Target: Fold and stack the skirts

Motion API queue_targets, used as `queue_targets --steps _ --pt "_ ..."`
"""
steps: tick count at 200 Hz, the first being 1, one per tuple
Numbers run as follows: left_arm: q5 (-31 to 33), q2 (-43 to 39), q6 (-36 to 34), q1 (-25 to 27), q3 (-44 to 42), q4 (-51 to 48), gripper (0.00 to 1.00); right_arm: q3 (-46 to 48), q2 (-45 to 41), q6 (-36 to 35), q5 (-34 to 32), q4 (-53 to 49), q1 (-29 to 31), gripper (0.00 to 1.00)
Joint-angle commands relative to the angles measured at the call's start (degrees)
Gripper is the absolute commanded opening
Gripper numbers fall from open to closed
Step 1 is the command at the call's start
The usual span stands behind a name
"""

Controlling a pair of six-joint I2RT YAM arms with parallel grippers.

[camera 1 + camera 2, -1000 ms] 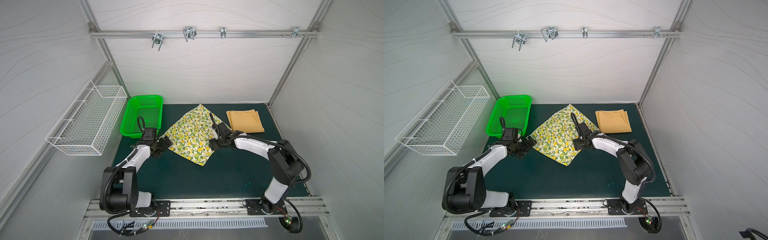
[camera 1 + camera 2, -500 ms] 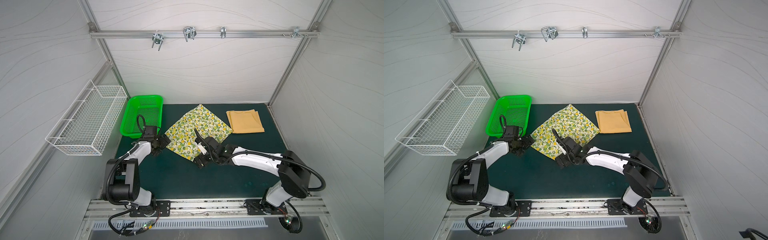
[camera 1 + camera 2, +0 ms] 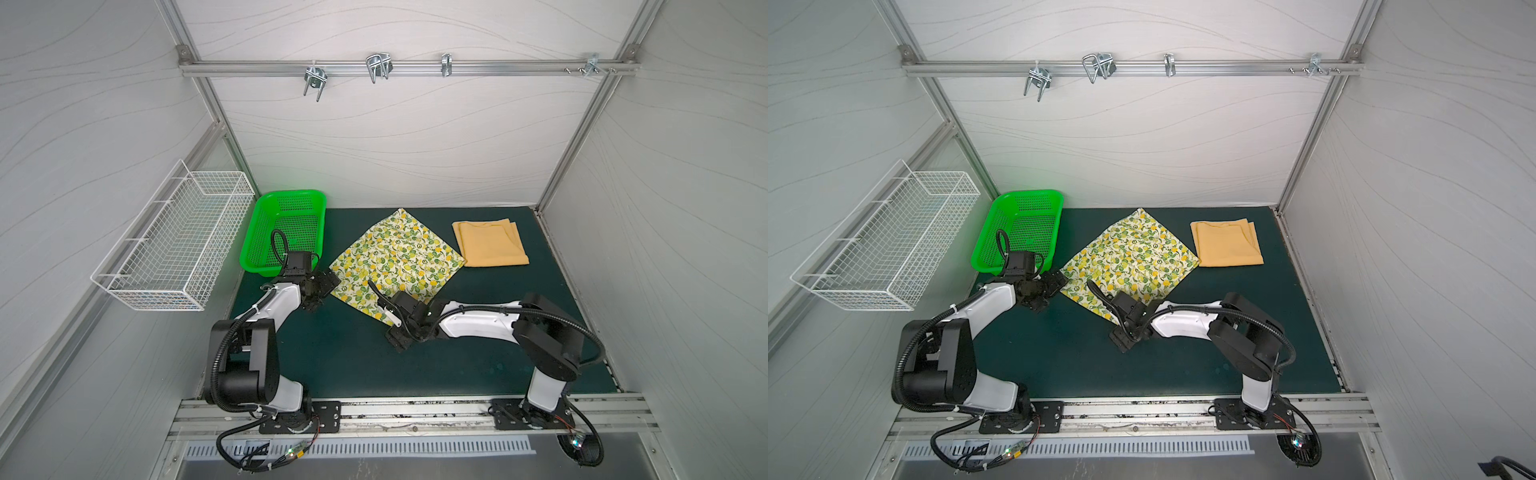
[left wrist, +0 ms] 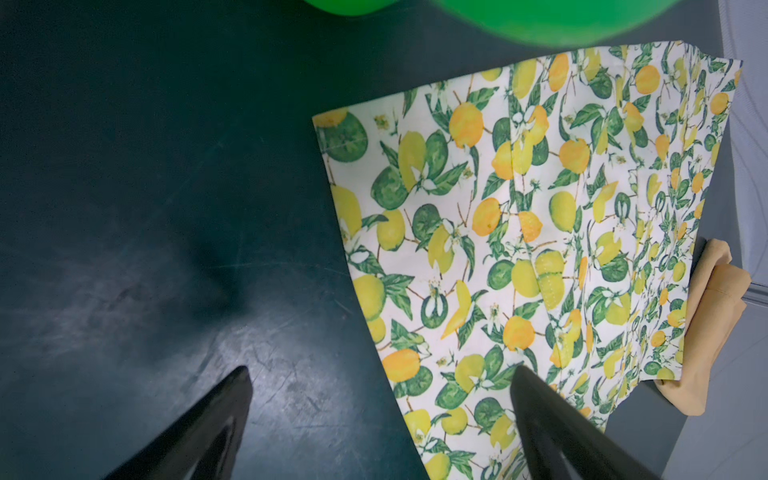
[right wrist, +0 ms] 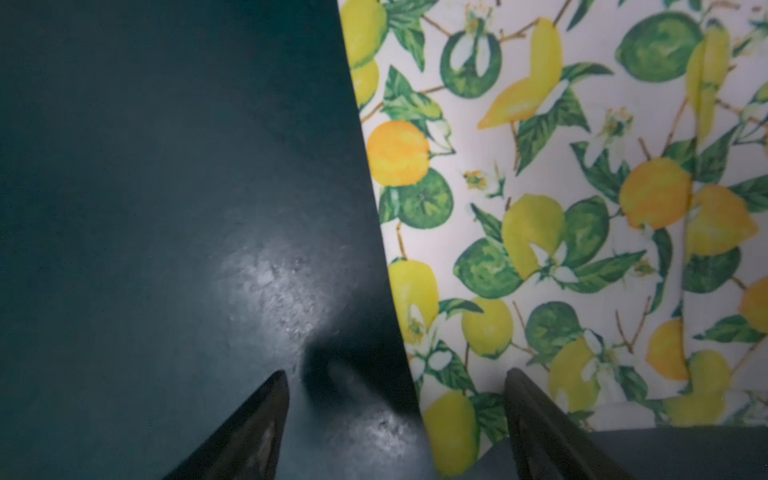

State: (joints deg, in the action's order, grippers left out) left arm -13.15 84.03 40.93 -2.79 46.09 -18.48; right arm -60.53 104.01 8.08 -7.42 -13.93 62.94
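Note:
The lemon-print skirt (image 3: 399,257) (image 3: 1133,257) lies flat as a diamond in the middle of the green mat in both top views. Folded flat at the back right, the mustard-yellow skirt (image 3: 490,243) (image 3: 1227,243) touches its right corner. My left gripper (image 3: 322,286) (image 4: 382,370) is open at the printed skirt's left corner, one finger over the cloth (image 4: 498,232) and one over the mat. My right gripper (image 3: 390,324) (image 5: 395,374) is open at the skirt's near corner and straddles the cloth (image 5: 561,208) edge. Neither holds anything.
A green plastic basket (image 3: 291,195) (image 3: 1025,195) stands at the back left, just behind my left wrist. A white wire basket (image 3: 174,249) hangs on the left wall. Bare green mat (image 3: 345,357) stretches in front of the skirts.
My right gripper left the printed skirt's right edge and swung round to its near corner, low over the mat. My left gripper stayed at the left corner.

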Motion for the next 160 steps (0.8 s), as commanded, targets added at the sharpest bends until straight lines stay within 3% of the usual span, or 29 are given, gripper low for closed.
queue_targets --steps 1,114,160 --pt "-0.74 -1.4 -0.15 -0.6 0.34 1.08 0.97 -1.94 2.14 -0.79 -2.16 -1.27 0.33 0.78" --pt "-1.66 -1.68 -0.5 -1.49 0.32 0.82 0.97 -0.15 3.15 1.99 -5.36 -3.81 -0.18 0.17" --pt "-2.15 -1.86 -0.42 -1.51 -0.34 1.34 0.97 2.16 -0.39 2.84 -3.9 -4.08 -0.12 0.07"
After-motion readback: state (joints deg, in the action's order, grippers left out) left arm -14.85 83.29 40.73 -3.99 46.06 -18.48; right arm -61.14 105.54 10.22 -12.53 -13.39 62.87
